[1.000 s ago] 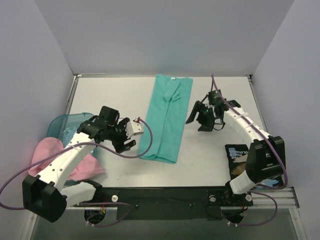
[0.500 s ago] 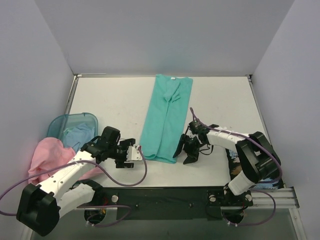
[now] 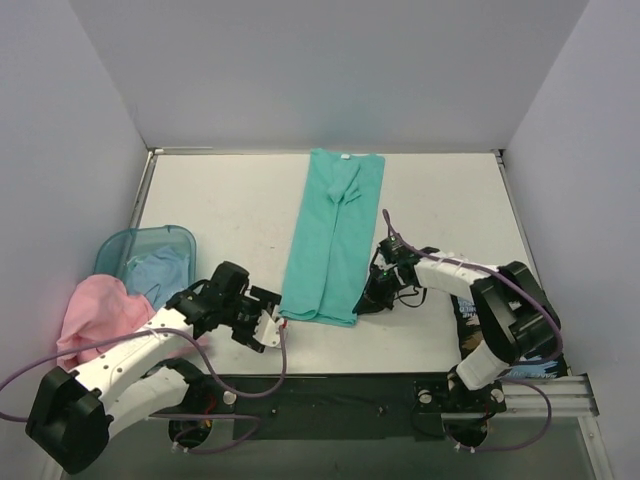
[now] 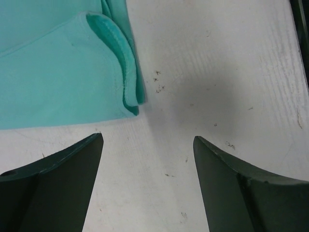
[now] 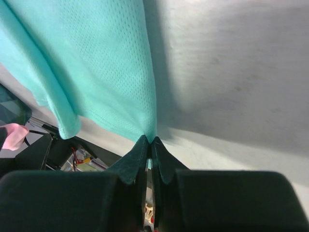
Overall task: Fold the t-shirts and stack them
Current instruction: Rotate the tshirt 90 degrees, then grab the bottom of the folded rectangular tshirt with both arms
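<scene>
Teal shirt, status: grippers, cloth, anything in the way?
Right gripper shut on teal shirt, near right corner. Left gripper open, just short of near left corner. Shirt folded lengthwise, flat. Nothing in the way.

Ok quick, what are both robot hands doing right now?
Left gripper: open, holding nothing.
Right gripper: shut on a corner of the teal t-shirt.

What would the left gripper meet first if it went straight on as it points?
Probably the near corner of the teal t-shirt, just ahead of the open left gripper; since it tilts downward, the white table might come first.
</scene>
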Robot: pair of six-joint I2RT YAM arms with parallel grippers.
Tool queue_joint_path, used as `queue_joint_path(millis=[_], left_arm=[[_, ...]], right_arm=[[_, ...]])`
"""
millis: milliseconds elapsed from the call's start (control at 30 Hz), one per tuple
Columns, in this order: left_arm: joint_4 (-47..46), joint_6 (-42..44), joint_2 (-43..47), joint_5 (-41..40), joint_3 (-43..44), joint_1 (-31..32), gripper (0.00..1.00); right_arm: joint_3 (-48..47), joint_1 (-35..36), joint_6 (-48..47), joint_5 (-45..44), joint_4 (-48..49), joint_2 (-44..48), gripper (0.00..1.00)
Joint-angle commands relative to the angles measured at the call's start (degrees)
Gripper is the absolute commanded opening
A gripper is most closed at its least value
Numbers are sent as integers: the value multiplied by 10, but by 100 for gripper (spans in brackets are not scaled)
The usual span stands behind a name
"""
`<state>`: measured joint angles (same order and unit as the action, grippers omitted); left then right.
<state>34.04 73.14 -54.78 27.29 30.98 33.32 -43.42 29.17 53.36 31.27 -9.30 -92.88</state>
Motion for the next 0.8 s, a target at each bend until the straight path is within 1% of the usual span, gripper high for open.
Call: queue_joint_path(millis=[0,67,133,167,200,233,267,400,500,567,600,667,767], left_arm=[[-16,53,-18,9,-6,31,87],[-42,40,-27,14,-3,41,92],[-63,43,-40,18,5,54,93],[-64,53,-51,19,10,61,93],[-59,98,-53,19,14,75,93],[-44,124,-58,17,17,88,93],[-44,154,-59,9,17,113,93],[-96,162,-92,-15,23,180,93],[-93,154,-119,-26,37,230,93],[-79,156,-133,-28,37,242,93],[-85,160,-139,-33,29,242,92],[-97,186,-151,-52,14,242,90],[-132,189,-165,-78,10,242,89]], right_arm=[[36,-34,-47,12,-69,65,0],[60,-49,-76,18,-93,81,0],[90,-59,-99,18,-114,97,0],[97,-63,-104,20,-116,104,0],[109,-65,-106,22,-119,113,0],[112,-68,-108,27,-119,116,0],[115,-69,-110,28,-121,119,0],[113,-84,-118,26,-128,127,0],[113,-94,-124,16,-138,135,1],[112,-94,-125,15,-140,135,15],[116,-92,-125,18,-139,135,23],[123,-92,-126,22,-136,133,27],[140,-93,-130,27,-122,122,29]])
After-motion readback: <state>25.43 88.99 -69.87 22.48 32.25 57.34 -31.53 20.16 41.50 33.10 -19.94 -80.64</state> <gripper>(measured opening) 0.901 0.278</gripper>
